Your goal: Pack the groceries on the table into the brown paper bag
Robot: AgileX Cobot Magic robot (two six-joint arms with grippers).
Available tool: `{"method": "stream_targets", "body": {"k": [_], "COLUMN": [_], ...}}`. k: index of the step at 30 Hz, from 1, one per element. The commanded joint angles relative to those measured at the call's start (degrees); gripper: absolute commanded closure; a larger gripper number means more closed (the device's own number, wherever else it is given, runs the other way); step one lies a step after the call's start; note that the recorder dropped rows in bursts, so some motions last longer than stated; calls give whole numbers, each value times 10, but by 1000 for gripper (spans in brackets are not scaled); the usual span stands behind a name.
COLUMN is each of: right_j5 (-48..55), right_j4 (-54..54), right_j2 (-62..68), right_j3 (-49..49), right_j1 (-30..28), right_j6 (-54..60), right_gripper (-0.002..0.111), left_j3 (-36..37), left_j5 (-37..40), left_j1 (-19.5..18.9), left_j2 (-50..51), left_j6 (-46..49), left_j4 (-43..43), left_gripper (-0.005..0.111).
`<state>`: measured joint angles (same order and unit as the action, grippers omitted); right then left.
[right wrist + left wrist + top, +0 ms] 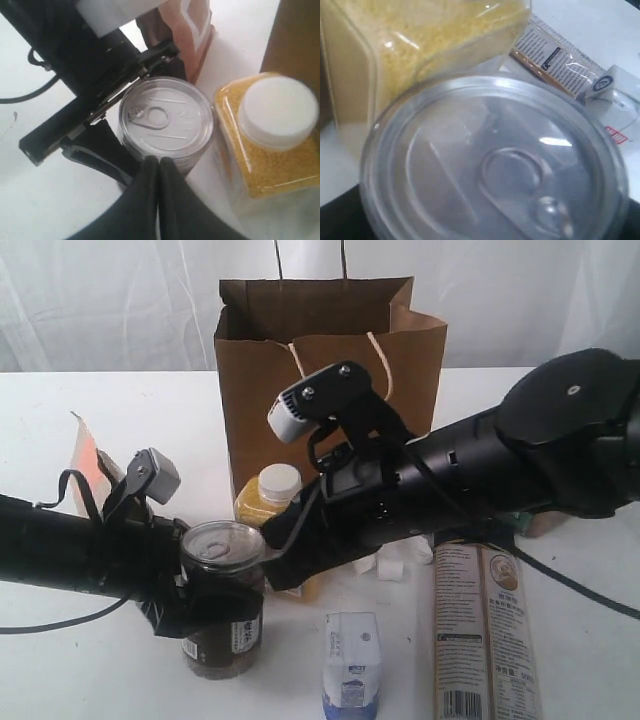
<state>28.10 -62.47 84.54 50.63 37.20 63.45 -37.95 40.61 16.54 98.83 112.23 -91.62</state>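
Observation:
The silver pull-tab can (222, 546) stands on the table (80, 680) in front of the brown paper bag (330, 370). My left gripper (225, 605) is closing on the can, a finger (100, 162) on either side; the can's lid (495, 165) fills the left wrist view. My right gripper (159, 167) is shut and empty, its tips against the can's rim (165, 120). The yellow white-capped bottle (270, 495) stands just behind the can, close to the bag. The gold-lidded jar is out of view.
The brown-orange pouch (90, 455) stands at the left behind my left arm. The small white-blue carton (350, 660) and the long packet (485, 630) lie near the front edge. White marshmallows (400, 562) sit under my right arm.

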Motion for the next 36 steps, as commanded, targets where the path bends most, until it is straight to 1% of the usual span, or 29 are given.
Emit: {"method": "stream_targets", "body": {"k": [1,5,8,10,11,13,15,16,17,20,22,23,24,25,26,27,28,29,30,32,33,34,35,36], "right_j5": [-11,-13,-15,-15,-15,-15,-21,-29,-32,-14,10,43,63,91,114,132,134,134,131,127,127,129,134,138], "right_j4": [83,164,201,216,234,284,403,517,601,787,856,893,907,911,913,913,913,913,909,904,897,891,884,878], "right_j2": [-39,-71,-92,-108,-132,-175,-222,-253,-275,-312,-326,-330,-331,-331,-331,-331,-331,-331,-330,-330,-330,-330,-330,-330], "right_j3": [1,1,1,1,1,1,1,1,1,1,1,1,1,1,1,1,0,0,0,0,0,0,0,0], "right_j1": [0,0,0,0,0,-5,-20,-32,-40,-55,-59,-59,-59,-59,-59,-59,-59,-59,-59,-59,-59,-59,-59,-59], "right_j6": [-55,-126,-169,-190,-201,-219,-286,-372,-440,-615,-698,-733,-742,-742,-742,-742,-742,-742,-742,-742,-742,-742,-742,-742], "right_gripper": [108,108,108,108,108,108,108,108,108,108,108,108,108,108,108,108,108,108,108,108,108,108,108,108], "left_j3": [1,1,1,1,1,-2,-14,-31,-48,-106,-140,-169,-183,-198,-209,-227,-239,-257,-275,-300,-329,-344,-371,-382], "left_j5": [39,41,46,61,85,118,115,103,91,85,71,26,-23,-117,-204,-275,-280,-256,-214,-179,-177,-168,-124,-89], "left_j1": [2,2,2,2,2,2,2,1,1,1,1,1,1,1,1,1,1,1,1,1,1,1,1,1], "left_j2": [-40,-80,-116,-137,-166,-215,-262,-292,-311,-356,-372,-382,-383,-383,-375,-353,-338,-314,-287,-244,-207,-187,-155,-139], "left_j6": [42,-8,-57,-90,-130,-151,-153,-158,-172,-184,-184,-184,-183,-175,-147,-82,-53,-20,22,91,91,91,91,91], "left_j4": [-3,34,72,94,108,112,114,114,114,116,122,146,165,187,184,155,134,101,65,-16,-64,-80,-83,-83], "left_gripper": [107,107,107,107,107,107,107,107,107,107,107,107,107,107,107,107,107,107,107,107,107,107,107,107]}}
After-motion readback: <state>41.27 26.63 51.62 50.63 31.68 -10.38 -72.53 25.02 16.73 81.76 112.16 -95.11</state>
